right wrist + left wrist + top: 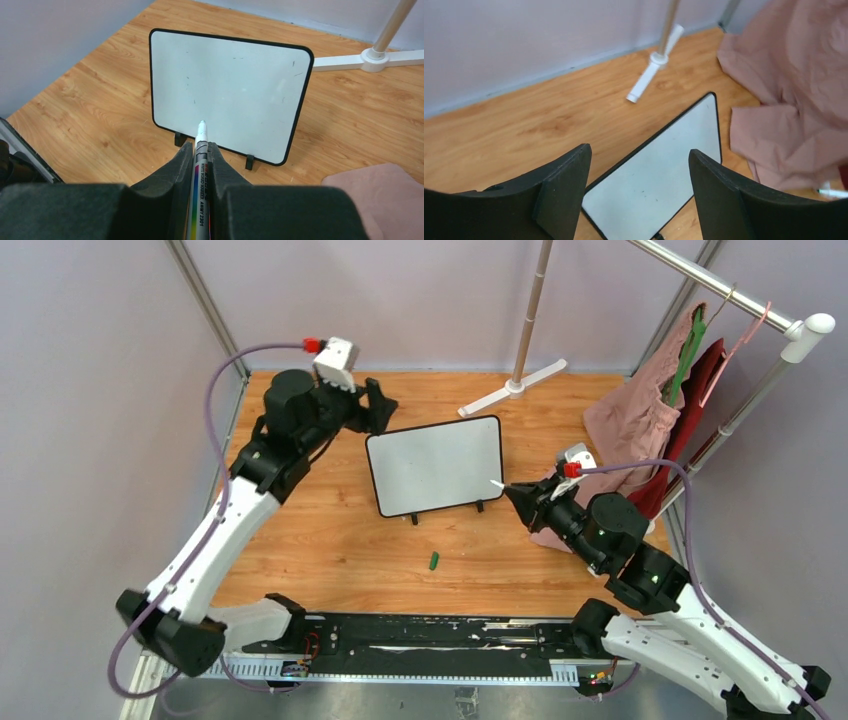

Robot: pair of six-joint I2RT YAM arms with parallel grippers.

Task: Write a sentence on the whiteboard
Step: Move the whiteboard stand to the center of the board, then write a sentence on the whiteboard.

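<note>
The whiteboard (435, 465) (659, 175) (225, 90) stands on its small black feet in the middle of the wooden table. Its face is bare white with a few faint specks, and no sentence is in view on it. My left gripper (383, 405) (639, 150) hovers open at the board's far left corner, nothing between its fingers. My right gripper (515, 495) (200, 145) is shut on a whiteboard marker (200, 170), uncapped. The marker's white tip (497, 483) is just inside the board's right edge, in front of its face. A small green cap (434, 560) lies in front of the board.
A white stand base (512, 387) (649, 80) (380, 57) with its pole sits behind the board. Pink cloth (630, 420) (794, 100) (380, 195) and a red garment (690, 410) hang from a rail (720, 285) at the right, reaching the table beside my right arm.
</note>
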